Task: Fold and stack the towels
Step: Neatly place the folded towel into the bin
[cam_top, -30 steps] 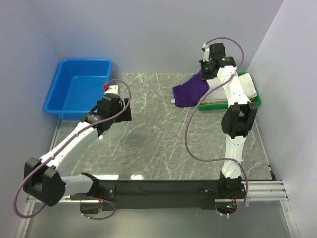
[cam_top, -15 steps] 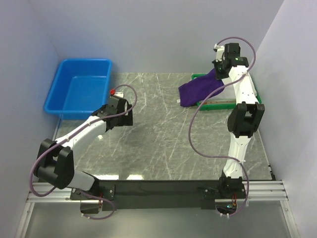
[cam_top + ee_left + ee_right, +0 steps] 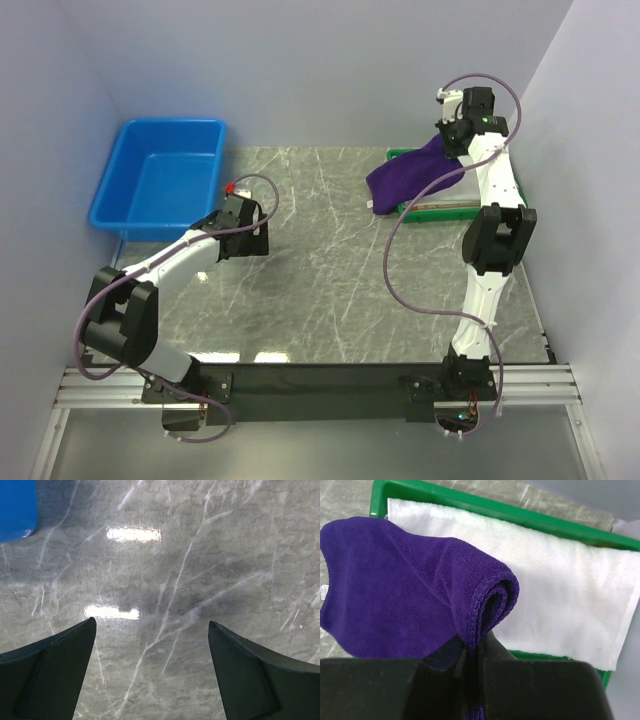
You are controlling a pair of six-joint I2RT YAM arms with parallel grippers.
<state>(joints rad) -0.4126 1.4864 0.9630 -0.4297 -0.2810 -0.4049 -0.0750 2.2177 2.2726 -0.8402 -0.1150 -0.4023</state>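
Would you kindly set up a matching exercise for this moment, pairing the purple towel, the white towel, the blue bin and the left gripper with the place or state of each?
Things:
1. purple towel
2. white towel
3. blue bin
4. left gripper

Places or states:
A. open, above the marble table
B. lying flat in the green tray
C. pinched in the right gripper
D. standing at the table's far left corner

Pairs: 1-C, 2-B, 3-D, 4-A
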